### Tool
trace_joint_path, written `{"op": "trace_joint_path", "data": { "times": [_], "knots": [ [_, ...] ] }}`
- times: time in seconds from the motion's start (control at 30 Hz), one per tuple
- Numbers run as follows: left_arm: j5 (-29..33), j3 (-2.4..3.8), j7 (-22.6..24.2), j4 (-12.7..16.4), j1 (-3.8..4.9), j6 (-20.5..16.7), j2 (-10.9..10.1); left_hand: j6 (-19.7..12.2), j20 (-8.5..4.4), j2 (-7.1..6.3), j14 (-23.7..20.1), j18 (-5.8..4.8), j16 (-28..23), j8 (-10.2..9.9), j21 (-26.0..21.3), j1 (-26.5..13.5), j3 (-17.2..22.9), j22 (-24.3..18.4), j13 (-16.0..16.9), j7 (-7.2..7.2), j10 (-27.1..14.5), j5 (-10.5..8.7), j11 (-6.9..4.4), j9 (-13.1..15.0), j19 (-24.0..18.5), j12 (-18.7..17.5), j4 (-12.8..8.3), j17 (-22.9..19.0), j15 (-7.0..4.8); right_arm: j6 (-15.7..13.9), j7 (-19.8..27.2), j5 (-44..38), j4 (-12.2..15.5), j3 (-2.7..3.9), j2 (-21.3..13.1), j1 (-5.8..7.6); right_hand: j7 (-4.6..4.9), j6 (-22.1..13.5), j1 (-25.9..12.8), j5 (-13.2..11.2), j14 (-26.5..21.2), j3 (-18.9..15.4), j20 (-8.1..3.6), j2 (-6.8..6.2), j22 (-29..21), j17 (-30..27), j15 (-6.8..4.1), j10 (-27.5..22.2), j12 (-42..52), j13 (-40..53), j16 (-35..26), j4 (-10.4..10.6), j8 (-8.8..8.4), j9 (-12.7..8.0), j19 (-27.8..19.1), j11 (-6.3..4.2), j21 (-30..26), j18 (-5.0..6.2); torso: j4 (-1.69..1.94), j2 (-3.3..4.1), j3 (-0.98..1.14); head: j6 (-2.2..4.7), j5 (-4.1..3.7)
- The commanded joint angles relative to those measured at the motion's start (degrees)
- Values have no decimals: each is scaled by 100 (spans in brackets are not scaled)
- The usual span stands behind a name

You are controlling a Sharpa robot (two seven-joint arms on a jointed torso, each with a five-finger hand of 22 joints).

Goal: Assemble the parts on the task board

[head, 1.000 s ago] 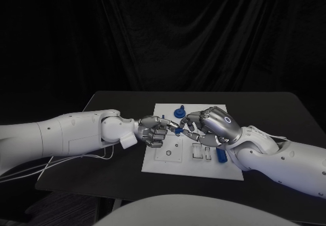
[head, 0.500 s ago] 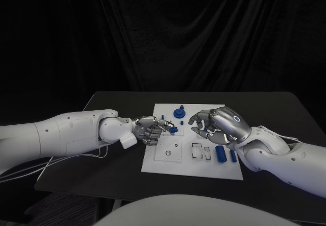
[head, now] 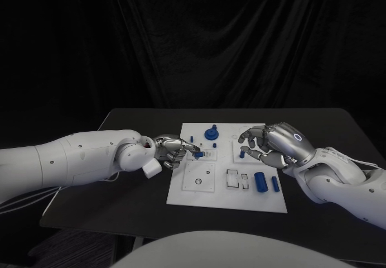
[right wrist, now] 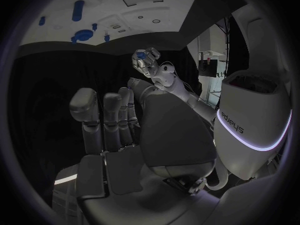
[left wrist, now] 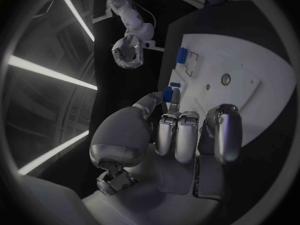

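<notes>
Task board (head: pixel 227 195), a white plate, lies mid-tabletop (head: pixel 129 206) with dark margin on every side. My left hand (head: pixel 173 151) pinches a small blue part (head: pixel 198 154) over the board's left half. My right hand (head: pixel 269 146) hovers released, fingers spread, over its right edge, well apart.

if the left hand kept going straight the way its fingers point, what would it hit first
Most likely the right hand. The left hand, pinching a small blue part, points across the task board toward it. Depth is unclear, so it may pass above the board's blue knob instead.
</notes>
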Motion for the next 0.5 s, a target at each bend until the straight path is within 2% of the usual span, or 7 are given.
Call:
{"op": "trace_joint_path", "data": {
  "times": [0.03,0.07,0.13,0.23,0.3,0.43,0.5],
  "knots": [
    [-1643,16,75,1,189,-917,37,27,-33,-64,605,85,-3,36,25,22,376,1170,1509,-76,594,1,-36,657,14,20,-320,1510,-34,-13,-364,-84,195,7,-146,98,-13,53,-18,-26,-20,-7,16,42,655,1,-6,-25,35,10,-25,32,45,7,-23,14,-21,48,18,6,5,1,-44],
    [-1698,15,53,-2,203,-930,42,29,-35,-67,605,84,-3,38,29,28,380,1172,1509,-79,594,-1,-37,659,19,20,-312,1510,-36,-15,-369,-84,210,7,-159,106,-13,53,-18,-26,-20,-7,16,42,655,1,-6,-25,35,10,-25,32,45,7,-23,14,-21,48,20,11,7,1,-49],
    [-2228,16,-223,-16,346,-997,90,42,-54,-127,605,85,-3,3,18,69,406,1167,1509,-97,594,-83,-55,648,30,20,-216,1510,-62,-31,-422,-84,369,7,-296,178,-20,80,-9,-15,-5,-10,16,51,658,9,-7,-16,45,14,-15,38,56,10,-13,12,-12,46,14,5,7,1,-60],
    [-2719,16,-569,-41,506,-1026,169,54,-69,-150,605,90,-3,-25,-3,105,437,1159,1509,-99,594,-128,-62,635,27,20,-152,1510,-67,-36,-507,-85,535,6,-438,266,-23,94,-3,-5,5,-12,16,53,659,15,-9,-13,49,16,-9,40,60,10,-9,11,-10,46,-7,0,26,1,-67],
    [-2951,16,-818,-65,608,-1016,243,62,-76,-169,605,95,-3,-45,-25,138,466,1152,1509,-101,594,-155,-65,627,22,20,-113,1510,-72,-38,-580,-85,637,6,-531,322,-24,108,-11,4,9,-22,17,55,657,7,-8,-7,56,19,-13,57,63,10,-8,15,-17,48,-34,0,49,1,-67],
    [-3135,16,-1193,-129,725,-933,402,70,-82,-183,605,103,-3,-65,-59,178,514,1140,1509,-99,594,-171,-68,621,9,20,-81,1510,-77,-38,-686,-85,751,6,-662,393,-25,118,-20,11,15,-31,17,57,658,5,-8,-2,61,21,-14,73,64,9,-3,16,-15,47,-45,14,55,1,-75],
    [-3180,16,-1398,-174,762,-841,499,72,-84,-189,605,104,-3,-71,-64,183,527,1138,1509,-97,594,-179,-67,619,9,20,-68,1510,-79,-24,-725,-85,774,6,-708,414,-27,124,-25,17,18,-35,18,62,657,1,-7,1,64,22,-17,85,64,8,-1,16,-18,47,-45,27,67,1,-83]
  ]
}}
